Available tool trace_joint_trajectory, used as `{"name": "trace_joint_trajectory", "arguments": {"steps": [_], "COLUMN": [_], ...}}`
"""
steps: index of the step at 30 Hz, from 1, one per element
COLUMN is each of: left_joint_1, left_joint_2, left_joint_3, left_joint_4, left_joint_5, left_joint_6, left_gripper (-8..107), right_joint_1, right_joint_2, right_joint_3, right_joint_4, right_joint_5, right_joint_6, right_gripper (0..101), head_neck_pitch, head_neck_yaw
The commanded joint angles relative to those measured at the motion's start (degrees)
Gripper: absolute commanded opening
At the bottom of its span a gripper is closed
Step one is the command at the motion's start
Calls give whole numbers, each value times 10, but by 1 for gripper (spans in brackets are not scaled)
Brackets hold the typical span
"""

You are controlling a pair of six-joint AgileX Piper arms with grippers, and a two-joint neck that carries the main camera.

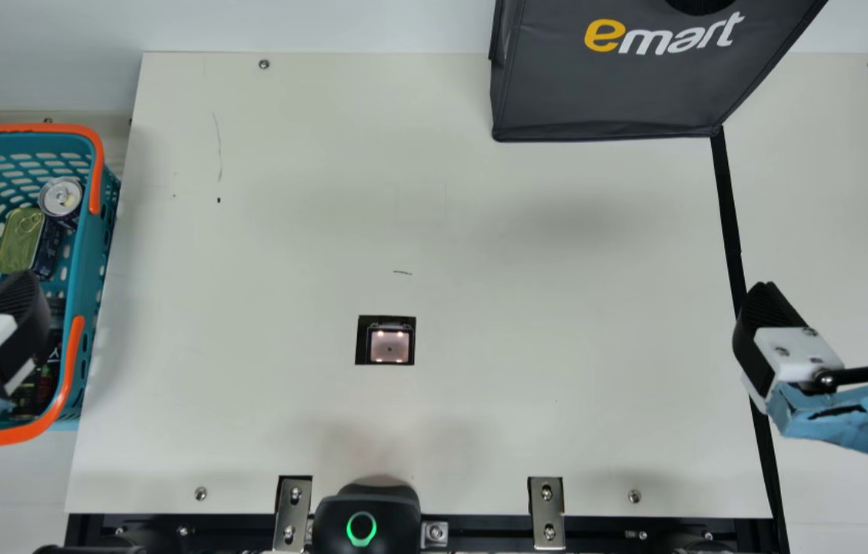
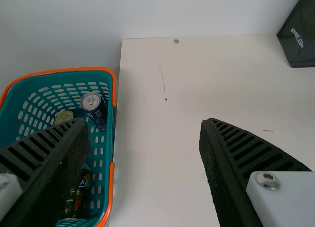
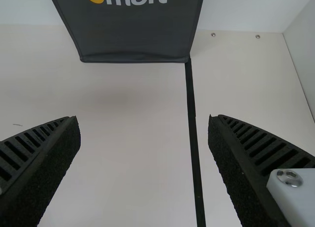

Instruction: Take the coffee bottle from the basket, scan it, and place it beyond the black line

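Dark items point(image 1: 45, 388) inside the teal basket point(image 1: 80, 288), itself cut off, sit partly hidden behind the left gripper point(image 1: 22, 308), spread wide, empty. Well right of the basket, the right gripper point(image 1: 838, 296) gapes empty.

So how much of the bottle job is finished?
None of it yet, it seems: what is probably the coffee bottle is down in the basket. Nothing is held: the left hand is open near the basket, the right hand open near the black line. Left to do: grab it, scan it, likely at the lit square, and put it past the line.
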Motion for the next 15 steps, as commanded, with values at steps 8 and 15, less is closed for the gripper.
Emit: {"name": "trace_joint_trajectory", "arguments": {"steps": [8,15], "left_joint_1": [0,0], "left_joint_2": [0,0], "left_joint_3": [0,0], "left_joint_4": [0,0], "left_joint_5": [0,0], "left_joint_6": [0,0], "left_gripper": [90,90], "right_joint_1": [0,0], "right_joint_2": [0,0], "right_joint_3": [0,0], "right_joint_4": [0,0], "right_joint_5": [0,0], "right_joint_6": [0,0], "right_gripper": [91,91], "head_neck_pitch": [-16,-16], "head_neck_yaw": [109,202]}}
